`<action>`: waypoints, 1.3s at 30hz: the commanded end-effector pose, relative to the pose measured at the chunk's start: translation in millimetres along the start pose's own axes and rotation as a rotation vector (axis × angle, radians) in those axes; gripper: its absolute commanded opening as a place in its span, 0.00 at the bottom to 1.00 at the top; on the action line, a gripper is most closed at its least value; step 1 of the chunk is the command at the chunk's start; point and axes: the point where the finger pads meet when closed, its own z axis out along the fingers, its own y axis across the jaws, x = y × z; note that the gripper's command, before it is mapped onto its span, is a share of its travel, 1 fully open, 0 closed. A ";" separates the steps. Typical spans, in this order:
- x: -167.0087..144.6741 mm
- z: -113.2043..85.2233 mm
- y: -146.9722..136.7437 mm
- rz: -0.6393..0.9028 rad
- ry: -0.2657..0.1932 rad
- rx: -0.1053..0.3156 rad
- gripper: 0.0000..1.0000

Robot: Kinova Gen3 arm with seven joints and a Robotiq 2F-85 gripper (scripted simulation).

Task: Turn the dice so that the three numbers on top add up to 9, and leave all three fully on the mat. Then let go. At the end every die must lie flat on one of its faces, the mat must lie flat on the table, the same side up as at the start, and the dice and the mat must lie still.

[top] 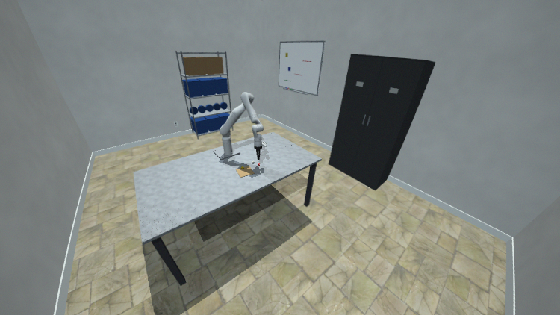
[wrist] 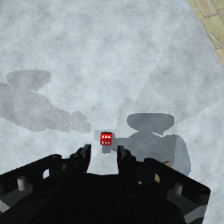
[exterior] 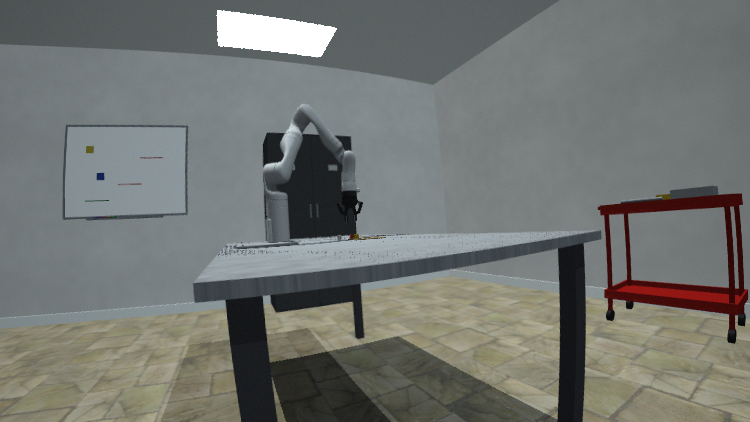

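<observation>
The tabletop (top: pixel 187 195) looked like matt, mottled grey stone, finely speckled. The red die (wrist: pixel 106 138) was glossy, like hard plastic, with white pips. The gripper (wrist: pixel 104 152) was matt black, plastic-like. The mat (top: pixel 243 172) looked like flat tan cardboard. The arm (top: pixel 234 117) had a smooth, pale grey, satin shell.

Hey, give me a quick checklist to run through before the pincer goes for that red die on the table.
1. Red die in wrist view, just ahead of the fingertips: ok.
2. Pincer empty, fingers partly apart: ok.
3. Die centred on the gap between the fingers: ok, roughly.
4. Red die on the mat: not ok, it lies on the bare table.
5. Red die's top number: ok, six.
6. Other two dice on the mat: cannot tell, too small.
</observation>
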 end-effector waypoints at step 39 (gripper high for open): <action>0.4 6.7 0.4 -0.001 0.001 -0.001 0.35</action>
